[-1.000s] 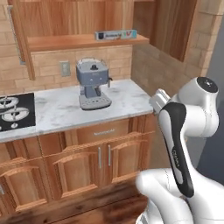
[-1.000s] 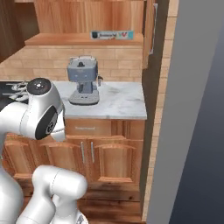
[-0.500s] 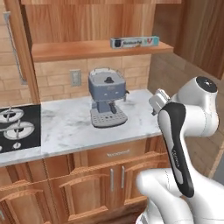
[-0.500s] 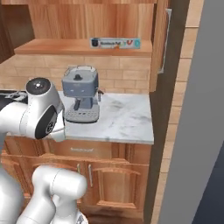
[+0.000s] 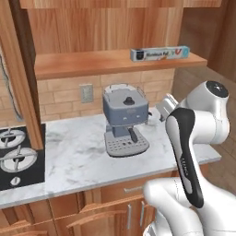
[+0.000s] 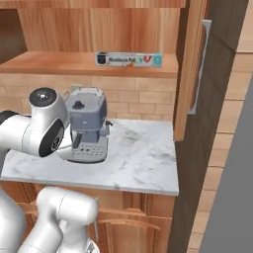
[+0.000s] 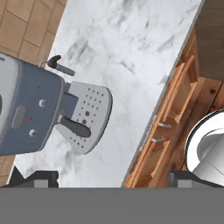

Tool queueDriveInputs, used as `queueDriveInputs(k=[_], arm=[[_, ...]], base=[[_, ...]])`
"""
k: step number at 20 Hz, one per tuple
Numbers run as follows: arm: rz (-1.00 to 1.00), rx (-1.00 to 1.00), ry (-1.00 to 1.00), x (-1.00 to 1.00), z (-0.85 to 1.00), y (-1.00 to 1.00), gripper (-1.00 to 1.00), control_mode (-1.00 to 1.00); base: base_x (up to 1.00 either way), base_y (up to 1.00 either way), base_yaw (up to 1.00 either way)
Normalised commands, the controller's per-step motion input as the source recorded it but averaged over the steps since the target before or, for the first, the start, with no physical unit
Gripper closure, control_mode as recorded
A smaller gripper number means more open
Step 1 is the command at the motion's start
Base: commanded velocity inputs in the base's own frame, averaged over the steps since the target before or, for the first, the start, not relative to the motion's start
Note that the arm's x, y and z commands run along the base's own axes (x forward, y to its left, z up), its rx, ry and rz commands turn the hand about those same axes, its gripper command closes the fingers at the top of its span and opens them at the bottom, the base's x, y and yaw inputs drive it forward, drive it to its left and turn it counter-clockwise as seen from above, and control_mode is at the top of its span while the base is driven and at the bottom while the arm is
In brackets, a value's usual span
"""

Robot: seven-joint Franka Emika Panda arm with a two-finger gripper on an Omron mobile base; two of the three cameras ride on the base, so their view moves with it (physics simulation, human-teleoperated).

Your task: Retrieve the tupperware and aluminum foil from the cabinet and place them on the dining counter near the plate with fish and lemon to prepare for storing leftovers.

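The aluminum foil is a long box (image 5: 160, 53) lying on the wooden shelf (image 5: 92, 64) of the open cabinet, above a blue-grey coffee machine (image 5: 125, 117). From the right base the foil box (image 6: 129, 60) shows at the shelf's right end. No tupperware is in sight. My gripper (image 7: 111, 180) points down over the marble counter (image 7: 131, 57), open, with nothing between its fingertips (image 7: 37, 178). It hovers well below the shelf, in front of the coffee machine (image 7: 30, 109), towards its left. The hand (image 5: 165, 107) shows beside that machine.
An open cabinet door (image 6: 195, 64) with a metal handle hangs at the right, and another door edge (image 5: 20, 78) at the left. A stovetop (image 5: 14, 159) lies on the counter's left. Drawers and lower cabinets (image 7: 170, 109) run under the counter edge.
The whole picture has shifted and grown: the base has driven closer to the counter, bringing the coffee machine and foil shelf nearer. The arm keeps the same pose.
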Motion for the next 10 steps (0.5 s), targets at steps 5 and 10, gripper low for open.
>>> queueDriveInputs(k=[5,10], arm=[[0.00,0.00,0.00,0.00,0.00,0.00,-1.00,1.00],[0.00,0.00,0.00,0.00,0.00,0.00,-1.00,1.00]], base=[[0.36,0.14,0.01],[0.42,0.28,0.00]])
